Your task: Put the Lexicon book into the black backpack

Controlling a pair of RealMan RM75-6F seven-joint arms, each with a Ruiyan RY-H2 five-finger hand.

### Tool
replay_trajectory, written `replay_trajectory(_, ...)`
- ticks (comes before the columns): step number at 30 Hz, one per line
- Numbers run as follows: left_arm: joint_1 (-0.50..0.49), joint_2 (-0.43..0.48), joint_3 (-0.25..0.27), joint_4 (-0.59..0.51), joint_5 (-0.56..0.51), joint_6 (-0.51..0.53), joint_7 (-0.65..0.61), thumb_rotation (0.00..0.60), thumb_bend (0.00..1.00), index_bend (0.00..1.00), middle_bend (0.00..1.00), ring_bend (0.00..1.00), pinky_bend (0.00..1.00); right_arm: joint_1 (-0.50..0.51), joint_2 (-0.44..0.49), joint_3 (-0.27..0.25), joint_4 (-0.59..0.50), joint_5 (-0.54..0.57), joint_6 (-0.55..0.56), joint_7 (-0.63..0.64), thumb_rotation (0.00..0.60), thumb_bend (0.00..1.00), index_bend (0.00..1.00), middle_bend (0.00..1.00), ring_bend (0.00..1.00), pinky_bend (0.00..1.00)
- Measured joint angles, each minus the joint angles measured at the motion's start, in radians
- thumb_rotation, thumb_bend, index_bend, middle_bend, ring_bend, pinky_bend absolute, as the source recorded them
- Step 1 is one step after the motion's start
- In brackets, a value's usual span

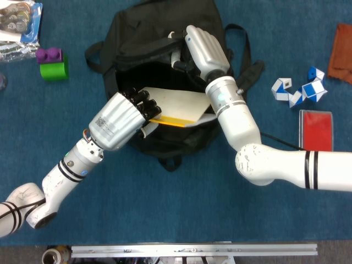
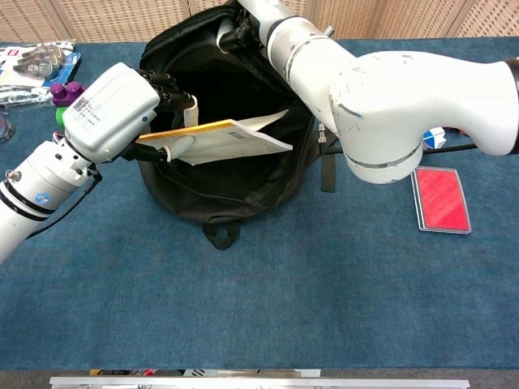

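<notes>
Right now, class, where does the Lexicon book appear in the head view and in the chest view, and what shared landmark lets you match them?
Head view: the Lexicon book lies centre, over the opening of the black backpack, gripped by the left hand.
Chest view: the book sits upper centre-left, across the opening, held by the left hand.
Shared landmark: the red case at right.

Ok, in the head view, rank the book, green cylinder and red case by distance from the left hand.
From the left hand:
1. Book, held, over the backpack mouth.
2. Green cylinder, upper left.
3. Red case, far right.
</notes>
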Motion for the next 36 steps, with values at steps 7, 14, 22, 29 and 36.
replay_trajectory(7, 0.026, -0.03, 0.015, -0.004, -0.026, -0.008, 0.084, 0.6, 0.35, 0.72, 0.64, 0.48, 0.59, 0.009, 0.003, 0.009, -0.005, 0.014, 0.009, 0.025, 0.6, 0.82, 0.78, 0.68, 0.64, 0.81)
replay_trajectory(14, 0.027, -0.085, 0.022, 0.0, -0.039, -0.041, 0.171, 0.6, 0.35, 0.72, 0.65, 0.48, 0.59, 0.015, 0.008, 0.01, -0.015, 0.027, 0.017, 0.037, 0.6, 0.81, 0.78, 0.68, 0.64, 0.81)
replay_trajectory(22, 0.002, -0.133, 0.012, 0.021, -0.047, -0.079, 0.253, 0.6, 0.35, 0.72, 0.68, 0.55, 0.64, 0.019, 0.014, 0.009, -0.028, 0.041, 0.025, 0.046, 0.6, 0.82, 0.78, 0.68, 0.64, 0.81)
replay_trajectory(29, -0.008, -0.167, -0.008, 0.036, -0.083, -0.113, 0.326, 0.6, 0.35, 0.72, 0.77, 0.67, 0.73, 0.024, 0.02, 0.014, -0.039, 0.057, 0.029, 0.055, 0.6, 0.81, 0.78, 0.68, 0.64, 0.81)
replay_trajectory(36, -0.014, -0.198, -0.031, 0.062, -0.125, -0.134, 0.374, 0.6, 0.35, 0.73, 0.81, 0.72, 0.78, 0.027, 0.021, 0.013, -0.042, 0.062, 0.035, 0.063, 0.6, 0.82, 0.78, 0.68, 0.64, 0.81)
